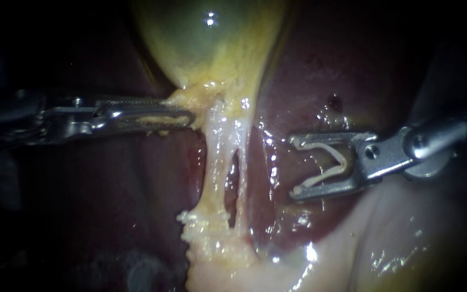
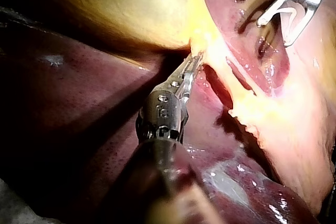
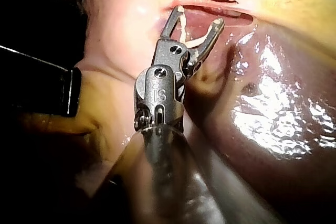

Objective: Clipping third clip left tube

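Note:
The yellow-green gallbladder (image 1: 206,38) hangs at the top. Two pale tubes run down from its neck, the left tube (image 1: 215,157) and the right tube (image 1: 243,151), with a dark slit between them. My left instrument (image 1: 187,117) comes in level from the left, its jaws shut on yellow tissue at the gallbladder neck (image 2: 202,43). My right instrument (image 1: 297,166) stands to the right of both tubes, apart from them. Its jaws stand wide, holding an open white clip (image 1: 328,162) between them. The clip (image 3: 191,39) points toward the tubes.
Dark red liver (image 1: 320,75) lies behind and on both sides of the tubes. Pale clips already sit across the left tube's lower end. Wet pale tissue (image 1: 406,243) fills the lower right under my right instrument.

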`<state>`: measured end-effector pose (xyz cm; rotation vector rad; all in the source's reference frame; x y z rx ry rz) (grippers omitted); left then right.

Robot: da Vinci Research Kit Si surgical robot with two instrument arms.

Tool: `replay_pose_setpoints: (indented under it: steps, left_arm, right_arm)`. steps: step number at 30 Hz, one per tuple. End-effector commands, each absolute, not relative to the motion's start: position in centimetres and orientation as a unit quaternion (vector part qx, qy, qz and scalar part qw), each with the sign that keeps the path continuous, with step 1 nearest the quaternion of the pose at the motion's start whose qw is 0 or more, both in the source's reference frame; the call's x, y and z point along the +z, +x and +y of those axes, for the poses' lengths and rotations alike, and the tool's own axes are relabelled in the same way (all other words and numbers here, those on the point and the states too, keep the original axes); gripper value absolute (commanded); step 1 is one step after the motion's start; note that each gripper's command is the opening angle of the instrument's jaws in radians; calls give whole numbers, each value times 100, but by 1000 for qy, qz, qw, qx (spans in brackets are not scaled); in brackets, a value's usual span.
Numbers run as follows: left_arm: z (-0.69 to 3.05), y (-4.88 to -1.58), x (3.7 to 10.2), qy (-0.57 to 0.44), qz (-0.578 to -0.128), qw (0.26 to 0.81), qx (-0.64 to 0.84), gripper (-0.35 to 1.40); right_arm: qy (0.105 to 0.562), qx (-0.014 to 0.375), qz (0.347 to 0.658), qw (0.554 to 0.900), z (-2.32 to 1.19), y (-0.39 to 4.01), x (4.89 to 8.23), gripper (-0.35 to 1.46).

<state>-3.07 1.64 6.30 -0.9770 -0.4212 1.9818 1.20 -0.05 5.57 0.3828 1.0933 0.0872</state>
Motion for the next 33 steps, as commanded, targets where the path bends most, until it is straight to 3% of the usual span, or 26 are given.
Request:
replay_pose_setpoints:
  steps: [1,7,18,33]
  left_arm:
    - [164,-307,630,-392,-171,431,795,-35]
    - [172,-298,621,-394,-190,422,794,-35]
    - [211,-240,568,-391,-202,427,790,-35]
    - [209,-240,563,-392,-199,427,790,-35]
  right_arm:
    - [181,41,516,836,-5,120,557,50]
    - [181,41,516,836,-4,119,557,50]
    - [181,41,516,836,-4,118,556,50]
    - [193,48,518,832,-7,127,553,50]
